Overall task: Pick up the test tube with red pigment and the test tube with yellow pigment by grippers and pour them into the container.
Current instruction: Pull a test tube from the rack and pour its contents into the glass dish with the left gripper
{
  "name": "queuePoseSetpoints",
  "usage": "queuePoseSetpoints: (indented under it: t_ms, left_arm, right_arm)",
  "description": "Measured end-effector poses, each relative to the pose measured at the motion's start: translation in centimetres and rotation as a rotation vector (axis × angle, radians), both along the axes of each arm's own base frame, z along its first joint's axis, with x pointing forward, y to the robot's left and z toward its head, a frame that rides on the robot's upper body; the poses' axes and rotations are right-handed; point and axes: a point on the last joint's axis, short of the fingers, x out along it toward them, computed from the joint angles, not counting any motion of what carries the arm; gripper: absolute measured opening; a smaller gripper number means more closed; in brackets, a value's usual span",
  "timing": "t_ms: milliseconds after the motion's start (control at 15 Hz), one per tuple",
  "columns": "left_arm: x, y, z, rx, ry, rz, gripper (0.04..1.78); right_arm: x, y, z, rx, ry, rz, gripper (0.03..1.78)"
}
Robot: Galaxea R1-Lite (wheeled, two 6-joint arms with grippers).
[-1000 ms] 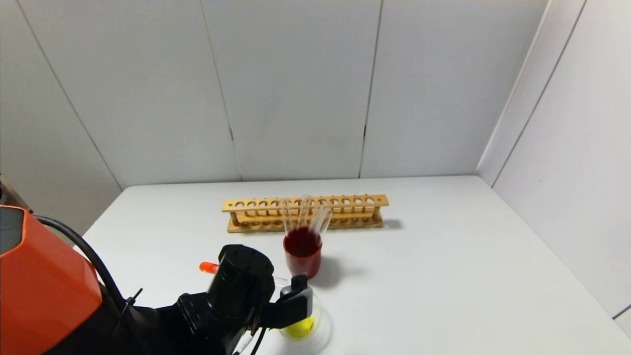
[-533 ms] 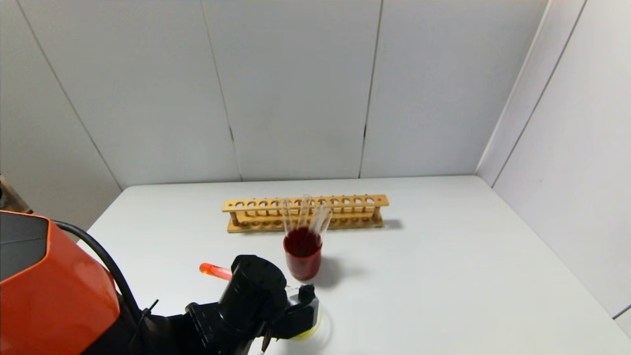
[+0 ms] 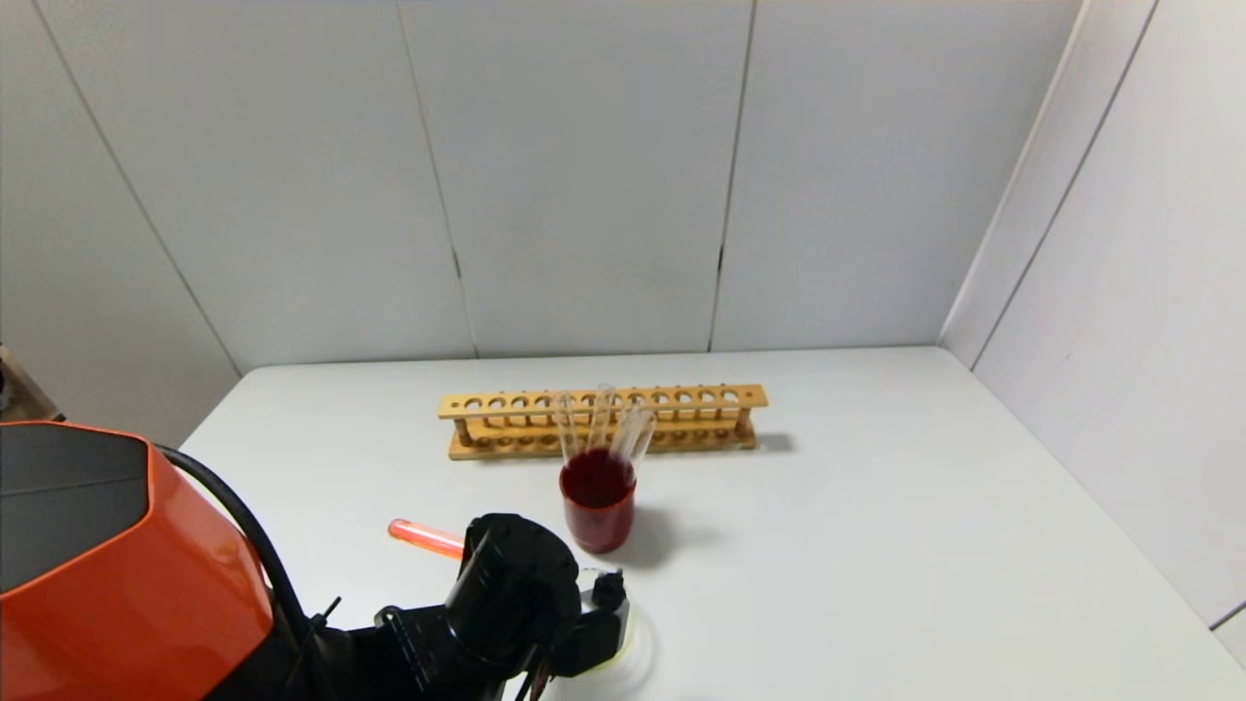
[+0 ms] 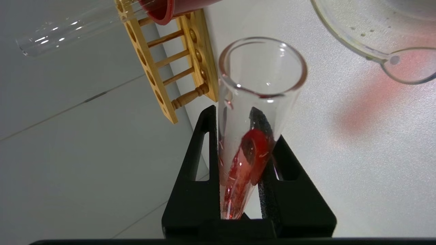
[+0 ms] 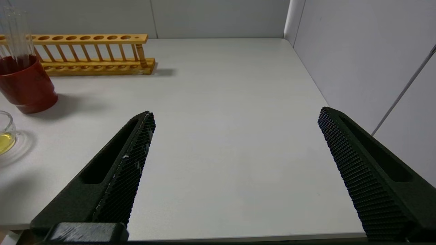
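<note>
My left gripper (image 3: 596, 623) is shut on the test tube with red pigment (image 3: 424, 537), which lies nearly flat above the table's front left. Red liquid (image 4: 252, 153) spreads along the tube's inside between the black fingers (image 4: 204, 149), and its open mouth (image 4: 262, 66) points near the container's rim (image 4: 344, 44). The container (image 3: 631, 633) is a low clear beaker with yellow liquid, mostly hidden under my left gripper in the head view. The test tube with yellow pigment is out of view. In its wrist view my right gripper (image 5: 235, 117) hangs open and empty over bare table at the front right.
A dark-red cup (image 3: 597, 508) holding clear tubes (image 3: 604, 424) stands just behind the container. A wooden tube rack (image 3: 681, 399) runs across the table farther back. White walls close the back and right sides.
My left gripper has turned a little over the container, covering more of it. The red tube has tipped flatter, and more of its length shows.
</note>
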Motion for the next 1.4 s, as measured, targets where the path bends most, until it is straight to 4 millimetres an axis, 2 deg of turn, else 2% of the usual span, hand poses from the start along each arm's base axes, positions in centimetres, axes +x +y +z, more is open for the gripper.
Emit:
queuePoseSetpoints:
  t_ms: [467, 1400]
  left_arm:
    - [0.1, -0.1, -1.0, 0.088, 0.0, 0.016, 0.35]
    - [-0.1, -0.6, -1.9, 0.145, 0.011, 0.001, 0.35]
  right_arm:
    - [0.0, 0.0, 0.0, 0.0, 0.0, 0.0, 1.75]
    - [0.0, 0.0, 0.0, 0.0, 0.0, 0.0, 1.75]
